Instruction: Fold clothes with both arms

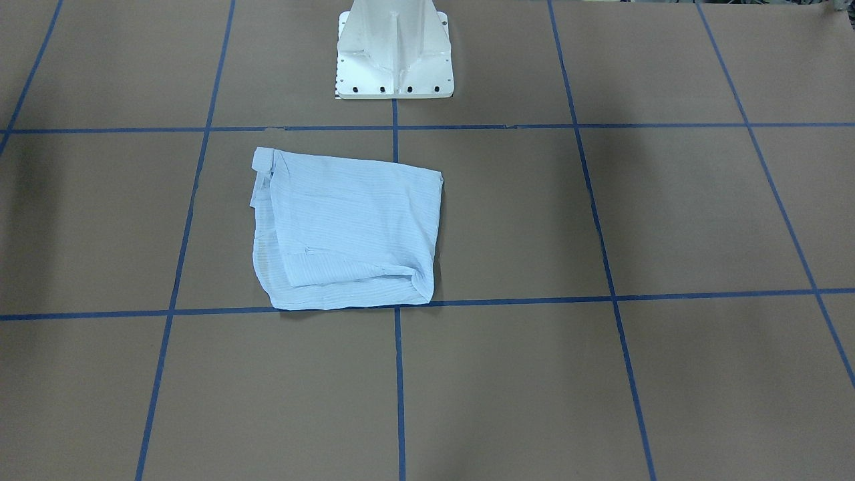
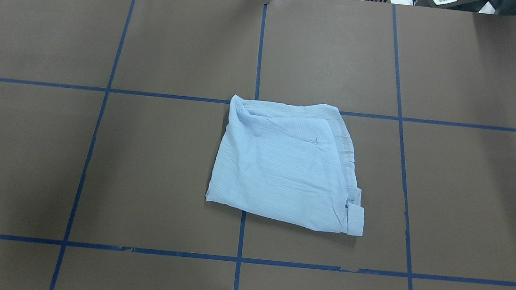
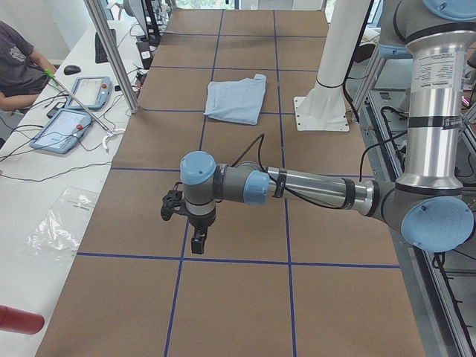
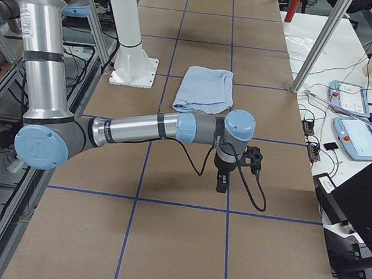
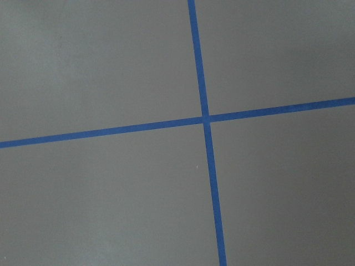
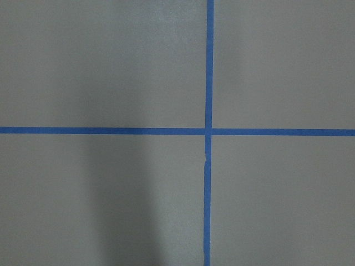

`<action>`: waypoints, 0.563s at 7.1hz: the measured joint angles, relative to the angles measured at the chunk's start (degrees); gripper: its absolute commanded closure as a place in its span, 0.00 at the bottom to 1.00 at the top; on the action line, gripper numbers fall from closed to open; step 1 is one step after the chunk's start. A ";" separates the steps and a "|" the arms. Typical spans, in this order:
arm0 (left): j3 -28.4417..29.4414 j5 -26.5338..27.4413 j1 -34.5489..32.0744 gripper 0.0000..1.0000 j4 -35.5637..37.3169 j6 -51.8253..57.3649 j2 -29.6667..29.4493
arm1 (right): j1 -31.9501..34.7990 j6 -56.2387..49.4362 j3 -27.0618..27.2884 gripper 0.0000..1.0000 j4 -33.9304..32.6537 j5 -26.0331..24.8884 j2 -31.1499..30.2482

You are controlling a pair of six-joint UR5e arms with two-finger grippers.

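While the folded striped shirt (image 2: 284, 164) lies on the worktop (image 2: 94, 172), left tool (image 3: 197, 245) and right tool (image 4: 221, 185) hang well clear; whether spread or pressed together, I cannot tell. Folding looks finished, barring a tidy.

Thin, soft cloth shirt (image 2: 284, 166) — matt brown paper-covered table (image 2: 141, 176).

Bare table (image 1: 634, 214) rings the shirt (image 1: 347, 230); only the white pedestal (image 1: 394, 60) stands near, on the robot's side.

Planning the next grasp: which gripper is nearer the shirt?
Right, likely. The shirt lies slightly toward the robot's right of the centre line; the right gripper hovers beyond its right edge, the left gripper farther off beyond its left.
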 measured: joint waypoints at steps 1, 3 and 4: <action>-0.16 -1.45 -0.24 0.00 0.57 1.10 0.19 | 0.15 0.03 0.64 0.00 -0.40 0.40 -0.72; 0.27 -2.42 -0.72 0.00 0.86 4.57 0.53 | 1.05 0.04 1.59 0.00 -0.57 3.21 -3.14; 0.50 -2.50 -0.87 0.00 0.85 6.64 0.87 | 1.69 0.00 1.87 0.00 -0.45 4.15 -4.32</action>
